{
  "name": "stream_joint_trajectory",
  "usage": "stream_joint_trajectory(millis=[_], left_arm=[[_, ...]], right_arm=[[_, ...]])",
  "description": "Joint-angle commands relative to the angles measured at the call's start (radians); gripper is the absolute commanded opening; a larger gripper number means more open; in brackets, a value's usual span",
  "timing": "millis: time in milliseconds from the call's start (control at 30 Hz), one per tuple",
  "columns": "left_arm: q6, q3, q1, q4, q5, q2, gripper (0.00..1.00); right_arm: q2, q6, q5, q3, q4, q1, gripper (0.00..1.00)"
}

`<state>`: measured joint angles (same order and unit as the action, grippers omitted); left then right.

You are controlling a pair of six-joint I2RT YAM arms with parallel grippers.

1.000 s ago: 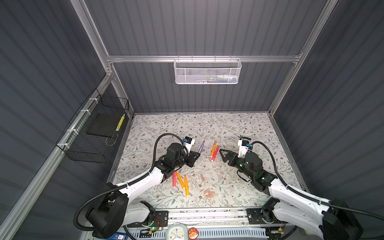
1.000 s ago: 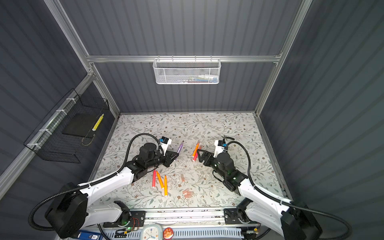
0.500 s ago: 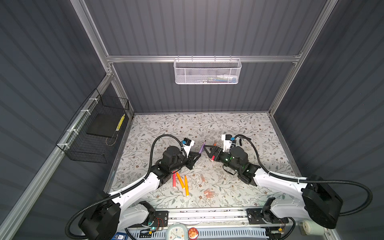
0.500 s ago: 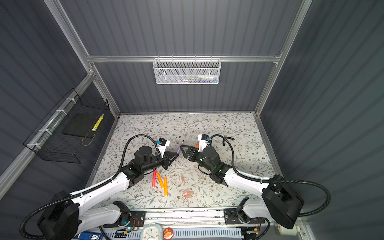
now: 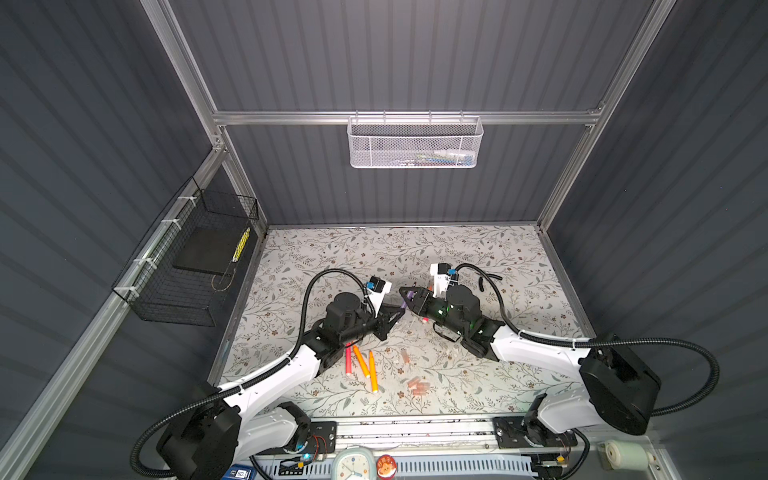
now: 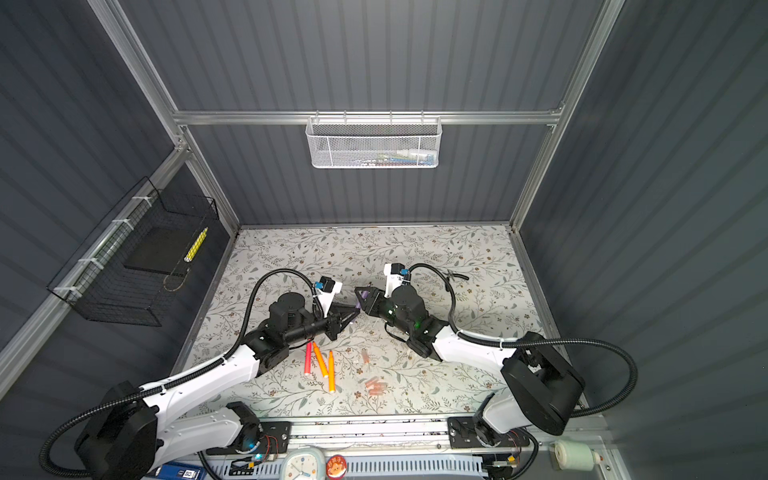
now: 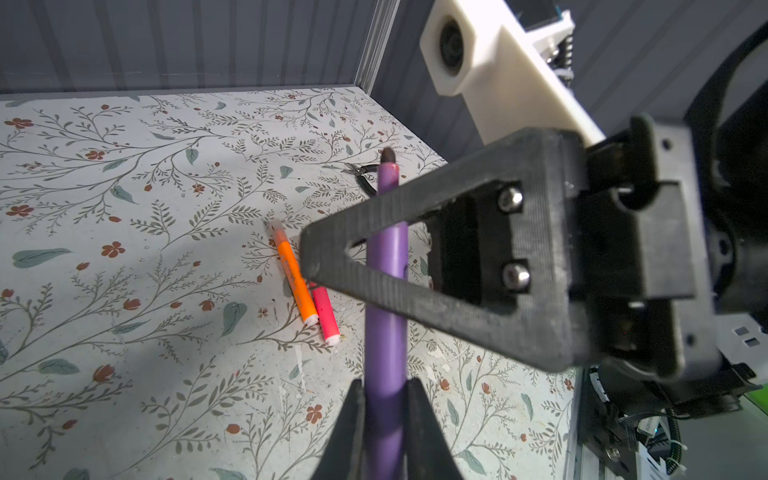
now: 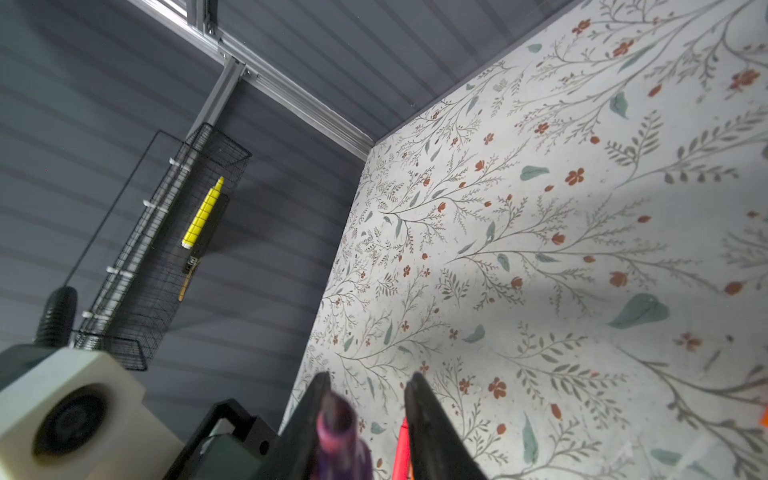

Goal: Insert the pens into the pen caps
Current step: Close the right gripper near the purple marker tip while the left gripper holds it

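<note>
A: What do the grippers hold?

B: The left gripper [image 7: 384, 386] is clamped tight on the low end of the purple pen [image 7: 386, 257], at the bottom centre of the left wrist view. The pen runs up the frame to a bare dark tip. The right gripper [image 8: 368, 380] straddles the same pen higher up. Its fingers [image 8: 428, 424] stand apart. The pen lies against one finger with a clear gap to the other, so this gripper grips nothing yet.

A: What makes this step go well?

B: It looks like a hand-over or a two-handed hold. I judge the right fingers should close square on the barrel and leave the tip free for a cap. The left should let go only once that grip is firm. A skewed pinch could twist the pen.

A: What does each view add?

B: The left wrist view shows the tip best. It also shows an orange pen [image 7: 291, 274], a pink pen [image 7: 324, 316] and pliers [image 7: 363, 183] on the table [image 7: 124, 291] behind. The right wrist view alone shows the gap. Only the top views show the caps [image 5: 417, 385], at lower centre near three more pens [image 5: 360, 361]. There the purple pen is a mere sliver between the arms.
</note>
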<state>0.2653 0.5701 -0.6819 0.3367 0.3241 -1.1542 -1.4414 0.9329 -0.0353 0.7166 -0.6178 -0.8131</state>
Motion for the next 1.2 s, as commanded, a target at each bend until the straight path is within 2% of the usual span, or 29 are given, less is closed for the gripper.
stream_joint_trajectory(millis=[0,67,233,300,500,567,667,733,867,967,1067,1167], left_arm=[[-0.029,-0.006,-0.007,0.005,0.029,-0.008,0.00],[-0.025,-0.006,-0.008,0.009,0.029,-0.020,0.03],[-0.030,0.011,-0.008,-0.001,0.022,-0.038,0.27],[-0.035,0.008,-0.008,0.011,0.032,-0.050,0.34],[-0.028,0.020,-0.008,0.029,0.045,-0.100,0.43],[-0.026,0.032,-0.010,0.027,0.053,-0.106,0.39],[-0.025,0.034,-0.010,0.030,0.030,-0.101,0.09],[-0.024,0.032,-0.010,0.025,0.012,-0.102,0.01],[-0.024,0.039,-0.010,0.005,-0.036,-0.112,0.00],[-0.023,0.047,-0.010,-0.009,-0.053,-0.111,0.00],[-0.023,0.047,-0.010,-0.018,-0.090,-0.096,0.00],[-0.023,0.044,-0.010,-0.040,-0.137,-0.090,0.00]], right_arm=[[-0.009,0.009,-0.007,0.021,-0.001,-0.007,0.19],[-0.012,0.020,-0.010,0.008,-0.025,-0.009,0.14],[0.002,0.021,-0.005,0.007,-0.015,-0.018,0.09],[0.010,0.014,-0.003,0.012,-0.010,-0.023,0.07],[0.009,0.013,0.015,0.011,-0.028,-0.050,0.05],[0.004,0.011,0.018,0.018,-0.023,-0.055,0.04],[0.001,0.005,0.023,0.029,-0.006,-0.058,0.04],[0.003,0.000,0.034,0.026,-0.004,-0.058,0.05],[0.012,0.007,0.052,0.003,-0.026,-0.058,0.07],[0.013,0.006,0.051,0.006,-0.024,-0.058,0.14],[0.022,-0.009,0.053,0.016,0.001,-0.058,0.33],[0.052,-0.034,0.077,0.008,0.045,-0.057,0.46]])
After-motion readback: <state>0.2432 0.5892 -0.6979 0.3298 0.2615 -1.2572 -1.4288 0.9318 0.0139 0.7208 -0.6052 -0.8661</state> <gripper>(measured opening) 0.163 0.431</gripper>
